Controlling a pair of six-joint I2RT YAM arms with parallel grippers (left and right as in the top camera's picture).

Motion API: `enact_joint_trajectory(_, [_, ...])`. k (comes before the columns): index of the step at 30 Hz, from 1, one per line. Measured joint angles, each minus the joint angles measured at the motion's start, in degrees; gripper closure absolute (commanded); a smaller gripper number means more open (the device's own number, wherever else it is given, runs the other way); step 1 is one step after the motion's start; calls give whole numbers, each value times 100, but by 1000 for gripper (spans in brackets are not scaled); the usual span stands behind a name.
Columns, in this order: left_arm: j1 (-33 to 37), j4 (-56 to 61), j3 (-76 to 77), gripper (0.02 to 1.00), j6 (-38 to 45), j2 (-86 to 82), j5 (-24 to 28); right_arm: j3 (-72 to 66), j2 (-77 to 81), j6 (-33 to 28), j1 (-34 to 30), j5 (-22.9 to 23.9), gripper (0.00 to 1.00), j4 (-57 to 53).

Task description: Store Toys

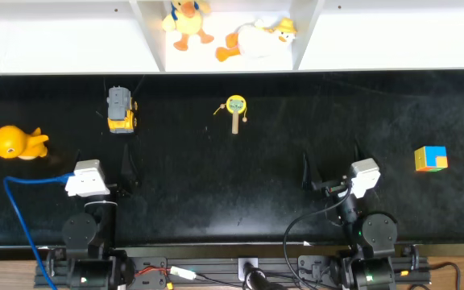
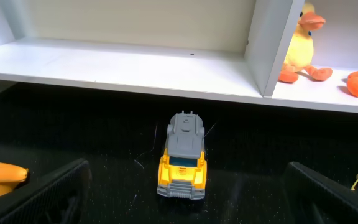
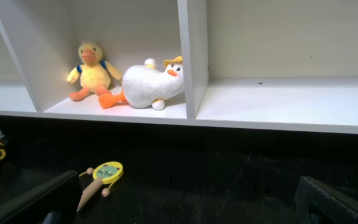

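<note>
Toy truck [image 2: 182,155]: yellow body, grey top, upright on black mat [image 1: 216,185], grille twd me. My L gripper [image 1: 103,161] & R gripper [image 1: 330,165]: fingers spread, empty.

Black work surface [image 1: 216,185], blue cable [image 1: 35,179] lying at its left front

A: Is there any writing, number or sign that can be read here?

B: None that I can make out. The toy truck [image 2: 181,155] has a small mark on its yellow front, but it is too small to tell whether it is print.

A: And the rattle drum [image 3: 107,172]?

B: Its green face has some pattern, but it is blurred and shows no legible letters.
</note>
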Motion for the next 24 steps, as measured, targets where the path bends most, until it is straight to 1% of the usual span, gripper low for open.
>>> enact_joint_trajectory(19, [0,44,0,20,0,-2,-4,0,0,2,0,2,7,0])
enact_joint_trajectory(24, [0,-350,151,20,-4,-2,-160,0,0,2,0,0,5,0])
